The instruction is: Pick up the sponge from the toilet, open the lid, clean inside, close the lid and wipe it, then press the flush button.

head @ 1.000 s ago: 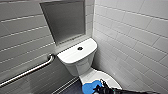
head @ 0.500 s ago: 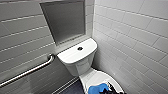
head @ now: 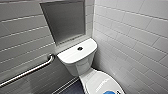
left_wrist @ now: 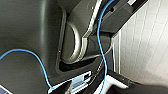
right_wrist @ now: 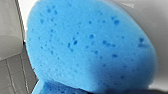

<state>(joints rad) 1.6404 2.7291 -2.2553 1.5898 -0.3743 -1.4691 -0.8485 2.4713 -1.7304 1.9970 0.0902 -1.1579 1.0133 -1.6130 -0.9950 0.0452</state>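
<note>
Sponge (head: 110, 92) now lower over lid (head: 97, 80) — toilet (head: 77, 56) unmoved.

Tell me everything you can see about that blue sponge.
The sponge is bright blue foam, soft-looking, dotted with small darker pores. Its outline is rounded and its face flat, and a thick side edge shows in the right wrist view, close to the camera. In the head view a small part of it shows over the front of the closed white lid. Whether it rests on the lid or is lifted off it cannot be told.
</note>
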